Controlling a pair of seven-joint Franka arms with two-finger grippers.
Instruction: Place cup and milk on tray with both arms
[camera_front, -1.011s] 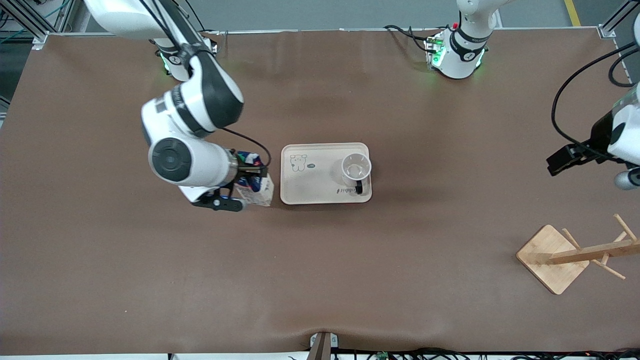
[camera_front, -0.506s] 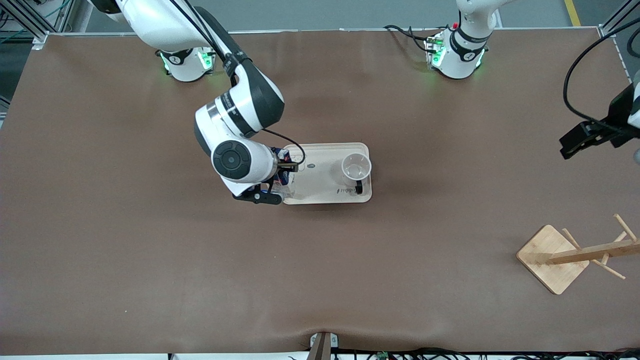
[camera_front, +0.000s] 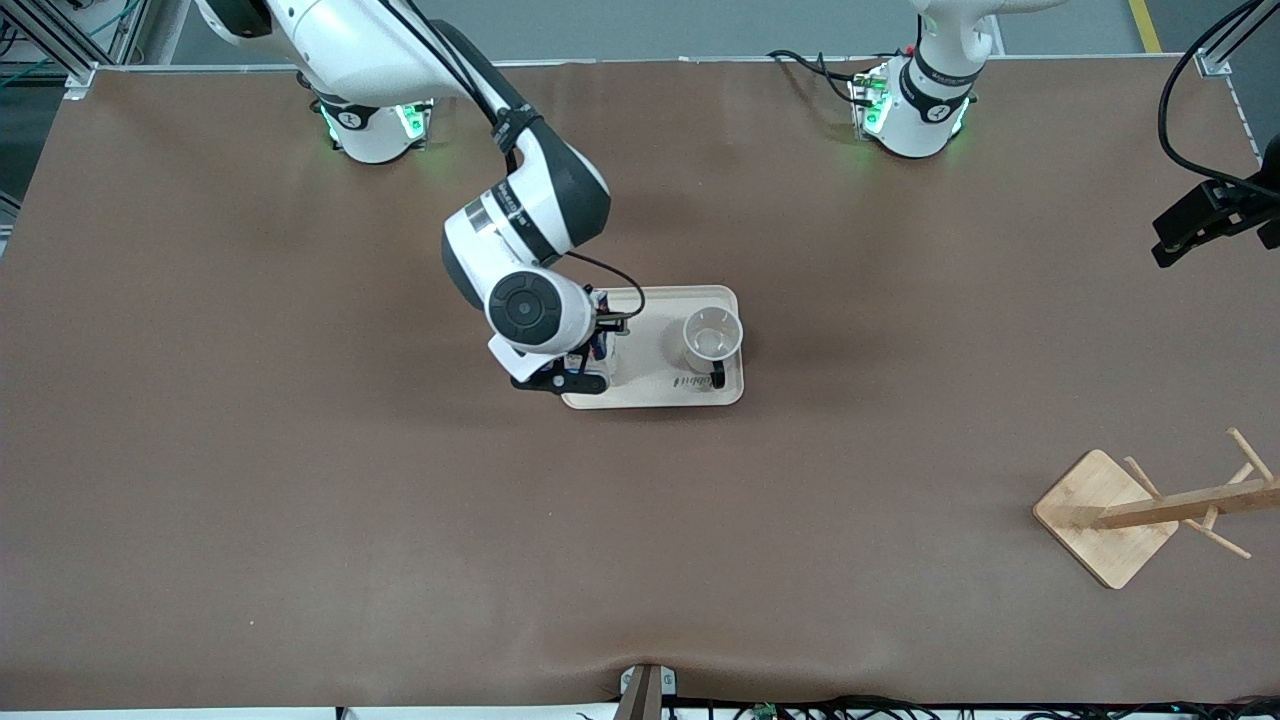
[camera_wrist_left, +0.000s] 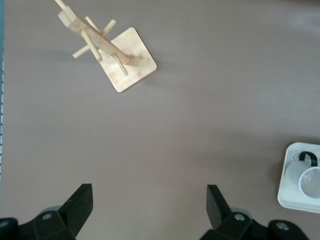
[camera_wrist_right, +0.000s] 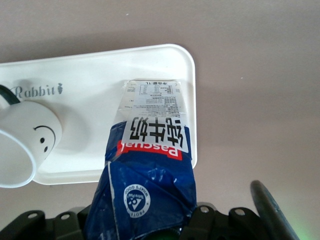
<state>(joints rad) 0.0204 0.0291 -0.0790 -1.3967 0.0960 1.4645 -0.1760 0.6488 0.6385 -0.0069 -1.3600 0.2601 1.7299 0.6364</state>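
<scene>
Clenched on the top of the milk carton (camera_wrist_right: 150, 170), the right gripper (camera_front: 597, 345) hangs over the tray (camera_front: 650, 395) at the tray's end toward the right arm's end of the desk (camera_front: 300, 500). In the right wrist view the carton's long axis runs straight down from the gripper, its dark blue gable up in the jaws and its white lower part toward the tray floor; whether its base touches the tray cannot be told. The cup (camera_front: 712, 336) stands upright on the tray's other end, mouth up, its black handle pointing toward the front camera and its smiley face turned toward the carton. Up in the air over the left arm's end of the desk, the left gripper (camera_wrist_left: 150, 205) is released, fingers spread wide and empty. A bamboo rack (camera_front: 1140, 510) stands nearer the front camera.
</scene>
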